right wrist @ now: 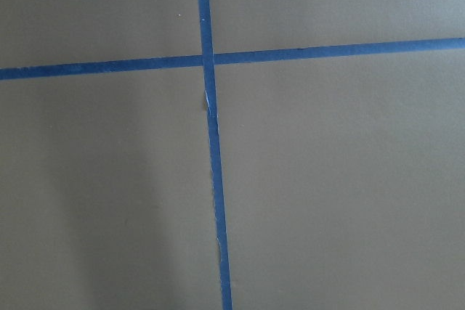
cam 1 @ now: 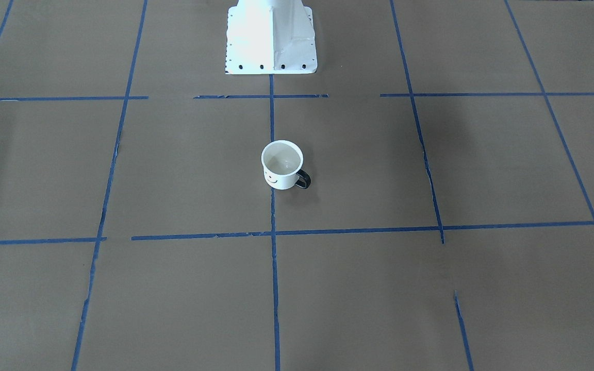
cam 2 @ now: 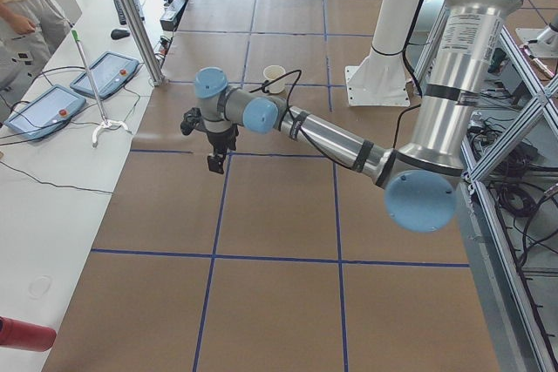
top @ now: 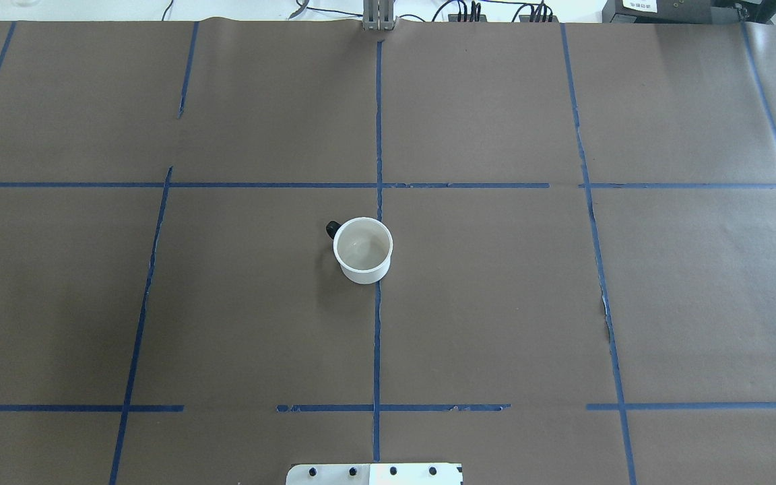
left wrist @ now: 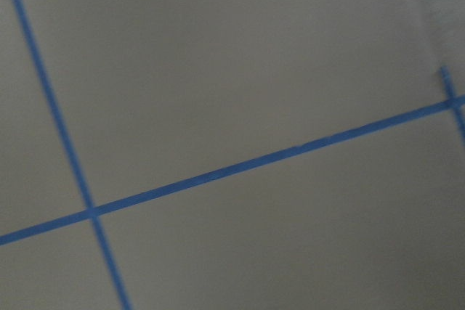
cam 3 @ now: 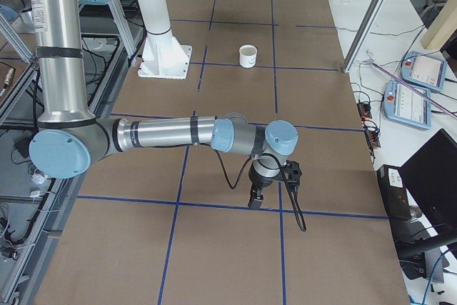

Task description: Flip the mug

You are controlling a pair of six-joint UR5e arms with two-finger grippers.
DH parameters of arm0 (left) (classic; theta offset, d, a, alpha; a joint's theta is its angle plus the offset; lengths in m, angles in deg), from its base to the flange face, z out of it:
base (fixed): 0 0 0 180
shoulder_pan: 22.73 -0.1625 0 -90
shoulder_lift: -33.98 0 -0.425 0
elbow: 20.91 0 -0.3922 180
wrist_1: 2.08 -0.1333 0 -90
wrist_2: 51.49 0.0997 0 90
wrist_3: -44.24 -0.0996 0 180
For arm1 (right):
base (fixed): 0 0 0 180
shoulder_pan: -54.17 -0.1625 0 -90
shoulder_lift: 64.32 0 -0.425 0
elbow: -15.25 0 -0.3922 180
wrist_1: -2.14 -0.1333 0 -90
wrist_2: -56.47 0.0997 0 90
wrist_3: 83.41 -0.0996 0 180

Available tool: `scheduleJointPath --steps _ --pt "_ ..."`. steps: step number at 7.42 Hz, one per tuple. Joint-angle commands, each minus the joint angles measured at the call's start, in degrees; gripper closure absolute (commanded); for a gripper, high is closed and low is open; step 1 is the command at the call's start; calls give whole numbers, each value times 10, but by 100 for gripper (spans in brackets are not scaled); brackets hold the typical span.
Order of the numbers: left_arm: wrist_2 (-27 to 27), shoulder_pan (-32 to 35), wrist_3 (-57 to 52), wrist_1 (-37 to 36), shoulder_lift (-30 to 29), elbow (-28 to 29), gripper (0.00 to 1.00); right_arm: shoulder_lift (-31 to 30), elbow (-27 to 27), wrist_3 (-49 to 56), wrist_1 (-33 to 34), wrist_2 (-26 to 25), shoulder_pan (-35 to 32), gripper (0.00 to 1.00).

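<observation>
Mug [top: 363,250] sitting upright, mouth up, at centre of table [top: 496,303]; handle [top: 331,229] pointing 10 o'clock in overhead view. Left gripper [cam 2: 215,161] and right gripper [cam 3: 255,201] hovering well apart from it; jaws of both are standing wide open.

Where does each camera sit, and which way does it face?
Exterior front-facing: across the table, facing the robot, steeply down on the small white enamel mug with black loop handle; white pedestal at top.
Overhead exterior: behind the robot, looking forward-down; pedestal edge at bottom.
Exterior left: robot's-left table end; left arm near, left gripper over brown paper cover.
Exterior right: opposite end; right arm, right gripper near.
Left wrist-mounted: down on paper, blue tape lines; no body.
Right wrist-mounted: likewise.
Shared: all exterior views show the mug upright.
</observation>
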Motion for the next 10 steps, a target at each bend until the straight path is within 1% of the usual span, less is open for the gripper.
scheduleJointPath --steps 1,3,10 --pt "-3 36 -22 6 28 21 0 0 0 0 0 0 0 0" --pt "-4 37 -21 77 58 19 0 -1 0 0 0 0 0 0" --pt "1 36 -14 81 60 24 0 0 0 0 0 0 0 0"
